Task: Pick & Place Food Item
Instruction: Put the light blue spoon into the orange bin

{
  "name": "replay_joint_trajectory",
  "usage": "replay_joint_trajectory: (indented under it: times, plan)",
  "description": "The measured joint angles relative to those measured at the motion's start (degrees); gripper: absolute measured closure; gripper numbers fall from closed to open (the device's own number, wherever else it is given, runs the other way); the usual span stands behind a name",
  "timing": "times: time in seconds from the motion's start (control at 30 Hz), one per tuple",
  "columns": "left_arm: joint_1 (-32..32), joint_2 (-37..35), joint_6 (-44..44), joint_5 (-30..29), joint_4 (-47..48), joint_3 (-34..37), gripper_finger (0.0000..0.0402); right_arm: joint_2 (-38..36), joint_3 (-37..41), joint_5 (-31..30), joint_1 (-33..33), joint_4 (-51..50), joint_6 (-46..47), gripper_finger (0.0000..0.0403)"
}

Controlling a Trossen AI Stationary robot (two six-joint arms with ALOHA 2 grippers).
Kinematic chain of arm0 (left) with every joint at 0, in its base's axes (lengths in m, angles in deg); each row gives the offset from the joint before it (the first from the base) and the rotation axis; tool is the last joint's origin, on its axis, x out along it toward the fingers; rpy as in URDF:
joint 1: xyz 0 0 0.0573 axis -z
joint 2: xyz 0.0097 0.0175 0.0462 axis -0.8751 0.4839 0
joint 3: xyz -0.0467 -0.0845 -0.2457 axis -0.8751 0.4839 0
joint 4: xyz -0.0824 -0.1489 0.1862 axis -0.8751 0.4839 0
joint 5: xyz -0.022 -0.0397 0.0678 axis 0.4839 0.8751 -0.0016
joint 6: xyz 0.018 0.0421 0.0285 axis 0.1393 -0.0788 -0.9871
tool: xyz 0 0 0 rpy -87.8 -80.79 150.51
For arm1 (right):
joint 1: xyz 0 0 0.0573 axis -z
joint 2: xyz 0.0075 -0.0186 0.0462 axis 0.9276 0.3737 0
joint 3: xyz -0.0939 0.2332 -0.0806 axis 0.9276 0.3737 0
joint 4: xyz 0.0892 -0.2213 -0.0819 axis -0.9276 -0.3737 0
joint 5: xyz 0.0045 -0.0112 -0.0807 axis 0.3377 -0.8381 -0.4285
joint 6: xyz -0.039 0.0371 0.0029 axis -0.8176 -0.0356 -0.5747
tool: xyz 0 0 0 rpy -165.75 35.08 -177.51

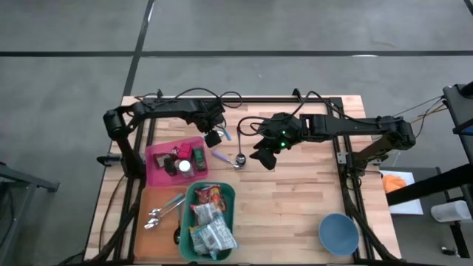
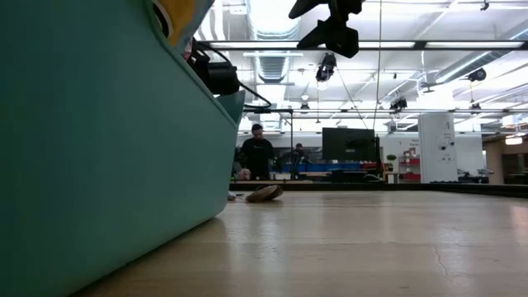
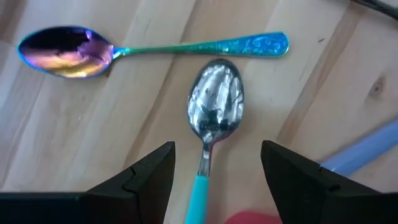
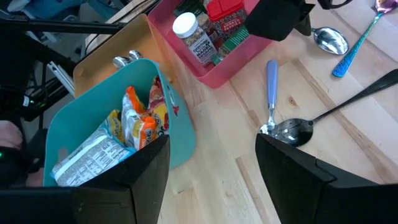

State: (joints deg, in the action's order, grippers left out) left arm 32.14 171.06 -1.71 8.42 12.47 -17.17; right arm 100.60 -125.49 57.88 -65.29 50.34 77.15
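Snack packets (image 1: 209, 222) sit in the teal bin (image 1: 230, 193) at the worktop's front edge; both grippers, left (image 1: 214, 138) and right (image 1: 264, 158), hover open (empty) mid-table over spoons (image 3: 214, 102).

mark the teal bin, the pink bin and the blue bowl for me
teal bin (image 1: 227, 193): high view, on its bare upper right rim.
pink bin (image 1: 151, 171): high view, on its left wall, beside the bottles.
blue bowl (image 1: 338, 233): high view, on the middle of its empty inside.
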Motion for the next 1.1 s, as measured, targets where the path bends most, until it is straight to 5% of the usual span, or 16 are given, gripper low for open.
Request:
replay_joint_trajectory:
  times: [0.4,0.67,0.73,0.87,1.1]
  plan:
    - [-0.75,-1.33,0.55,2.91,7.97,-1.02,0.0165,0.0,0.0,0.0,0.0,0.02,0.02,0.017]
    - [-0.75,-2.23,-0.78,10.49,6.11,-0.54,0.0165,0.0,0.0,0.02,0.0,0.04,0.02,0.017]
    - [-0.75,-2.27,4.49,10.81,3.41,-0.54,0.0165,0.0,0.0,0.02,0.02,0.04,0.02,0.017]
    - [0.54,-2.4,25.19,2.24,1.6,-0.54,0.0165,0.0,0.0,0.04,0.0,0.04,0.02,0.017]
    - [10.64,-2.6,27.25,-20.24,0.99,-0.5,0.0165,0.0,0.0,0.07,0.0,0.02,0.02,0.017]
